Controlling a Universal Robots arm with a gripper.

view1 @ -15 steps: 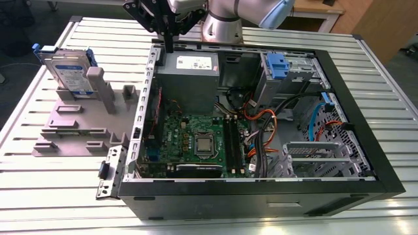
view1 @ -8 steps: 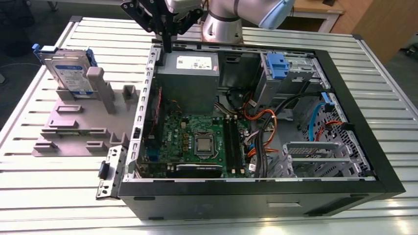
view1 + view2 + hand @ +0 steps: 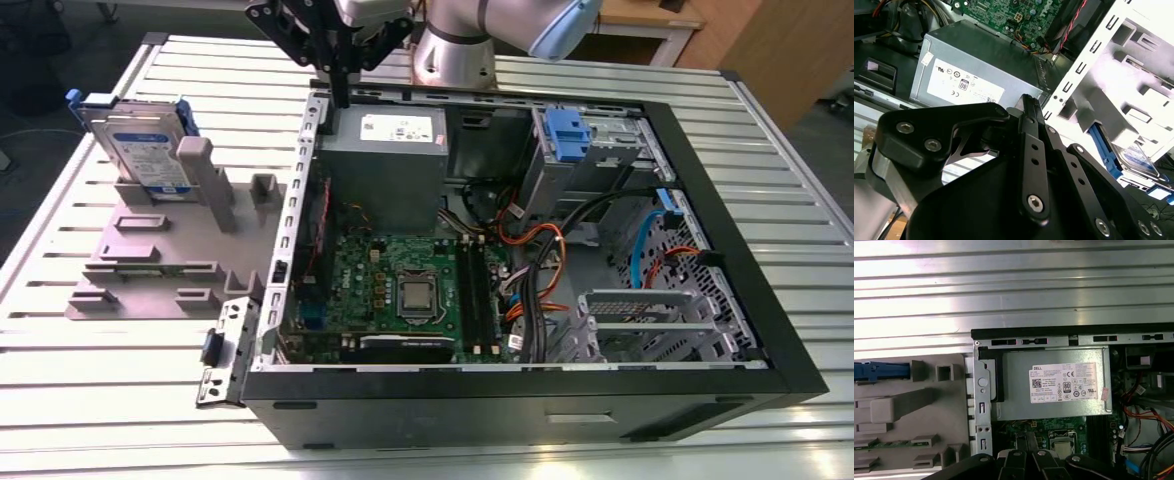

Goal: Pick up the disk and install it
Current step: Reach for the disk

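Disk [image 3: 138, 150], white-and-blue label facing outward, stands upright in the grey holder [image 3: 147, 265] at the exterior view's left, beside the open computer case [image 3: 534, 410]. Gripper [image 3: 340, 92], fingers together and empty, hangs near the white-labelled grey power supply [image 3: 387, 170].

Grey PSU [image 3: 1051, 385] w/ white label seen in open PC case [image 3: 1054, 332]; gripper [image 3: 1023, 446] seen near PSU; disk [image 3: 881, 371] stood in grey fixture [image 3: 919, 401].

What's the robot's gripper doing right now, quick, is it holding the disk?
Gripper: shut, holding nothing. The disk stands in the grey holder, apart from the gripper.
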